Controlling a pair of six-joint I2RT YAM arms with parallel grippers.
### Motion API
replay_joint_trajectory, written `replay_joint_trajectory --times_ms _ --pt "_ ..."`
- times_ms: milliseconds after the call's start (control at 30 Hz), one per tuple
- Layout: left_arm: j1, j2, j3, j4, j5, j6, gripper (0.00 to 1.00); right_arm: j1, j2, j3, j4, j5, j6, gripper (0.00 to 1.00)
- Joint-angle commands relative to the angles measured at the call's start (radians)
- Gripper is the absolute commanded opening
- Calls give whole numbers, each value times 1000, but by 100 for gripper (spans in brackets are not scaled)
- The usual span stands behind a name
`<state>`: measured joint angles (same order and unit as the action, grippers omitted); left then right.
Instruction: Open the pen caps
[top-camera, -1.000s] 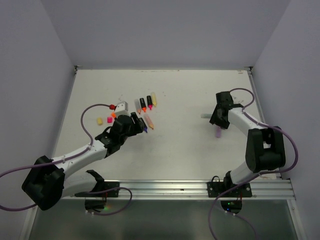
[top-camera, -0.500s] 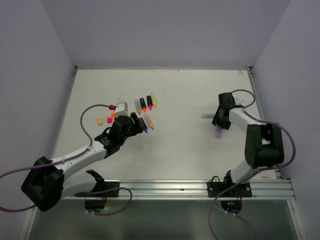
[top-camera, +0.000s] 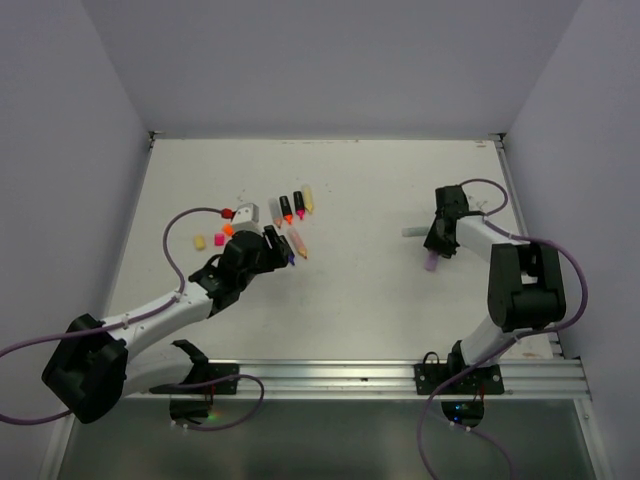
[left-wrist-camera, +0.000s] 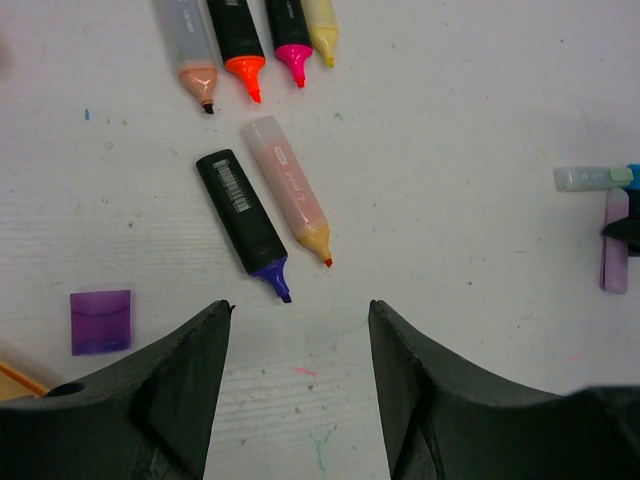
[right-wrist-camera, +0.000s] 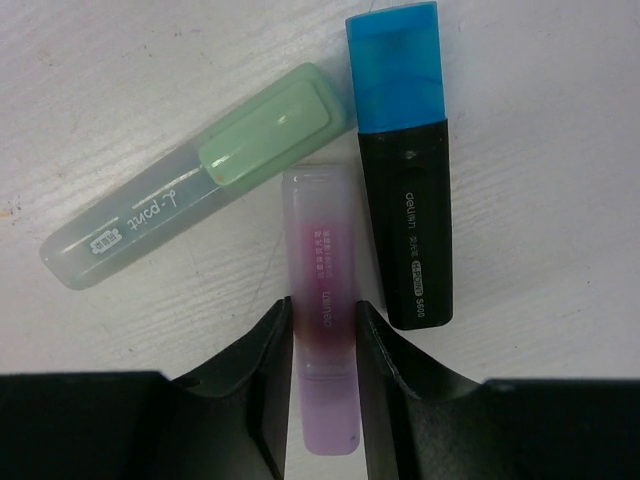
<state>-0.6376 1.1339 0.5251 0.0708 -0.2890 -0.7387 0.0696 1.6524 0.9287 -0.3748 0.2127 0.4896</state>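
**Right gripper clamps lilac highlighter, left gripper hangs open**

The right gripper (right-wrist-camera: 322, 312) pinches a translucent lilac plastic highlighter (right-wrist-camera: 322, 250) between its 2 fingers. At 1 o'clock from it a stubby blue plastic cap (right-wrist-camera: 397, 65) sits on a black highlighter. At 11 o'clock a pale green cap (right-wrist-camera: 270, 135) sits on its pen. The left gripper (left-wrist-camera: 300, 330) hangs spread and empty, and a loose purple cap (left-wrist-camera: 100, 321) lies at its 9 o'clock.

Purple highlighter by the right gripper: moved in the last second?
Yes, slightly. The purple highlighter has tilted, its near end swinging left, while the mint highlighter stayed put.
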Motion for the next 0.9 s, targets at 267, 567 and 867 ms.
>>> replay_joint_trajectory --times_ms 267,567,867 --pt "-14 95 6 256 284 84 61 59 -100 -62 8 14 55 0" --pt "-79 242 76 400 468 93 61 309 -305 22 -99 51 136 0" --pt "-80 351 78 655 628 -50 61 479 -257 48 45 5 237 0"
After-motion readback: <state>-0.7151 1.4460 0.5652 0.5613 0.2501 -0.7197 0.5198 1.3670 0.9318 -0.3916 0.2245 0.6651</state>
